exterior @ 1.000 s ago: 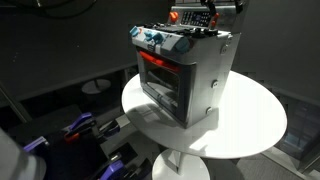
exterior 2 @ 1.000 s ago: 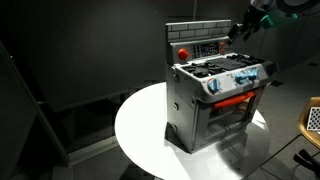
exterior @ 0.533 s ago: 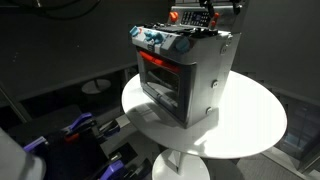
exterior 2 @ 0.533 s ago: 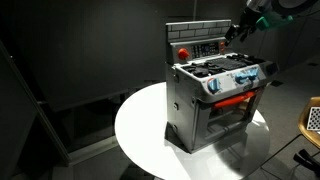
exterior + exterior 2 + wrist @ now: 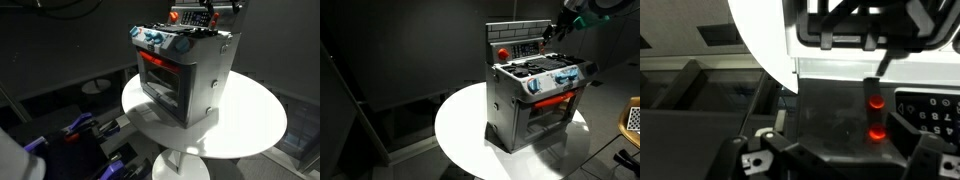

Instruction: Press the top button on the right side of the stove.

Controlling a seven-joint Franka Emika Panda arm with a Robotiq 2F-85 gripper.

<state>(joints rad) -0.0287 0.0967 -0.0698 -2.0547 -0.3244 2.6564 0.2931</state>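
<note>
The toy stove (image 5: 185, 75) stands on a round white table (image 5: 255, 125). It is a silver-grey box with a red-trimmed oven window, blue front knobs and a grey back panel; it also shows in the other exterior view (image 5: 535, 95). My gripper (image 5: 553, 31) is at the right end of the back panel, fingers apart and holding nothing; it shows above the stove too (image 5: 205, 12). In the wrist view its tip (image 5: 877, 70) sits just above two glowing red buttons, the upper one (image 5: 875, 102) and the lower one (image 5: 875, 133). I cannot tell whether it touches.
The table (image 5: 460, 130) has bare surface around the stove. Dark walls surround the scene. Blue and black equipment (image 5: 85, 135) lies low beside the table. A keypad-like panel (image 5: 930, 110) sits beside the red buttons.
My gripper has shifted slightly closer to the stove's back panel. The stove has not moved.
</note>
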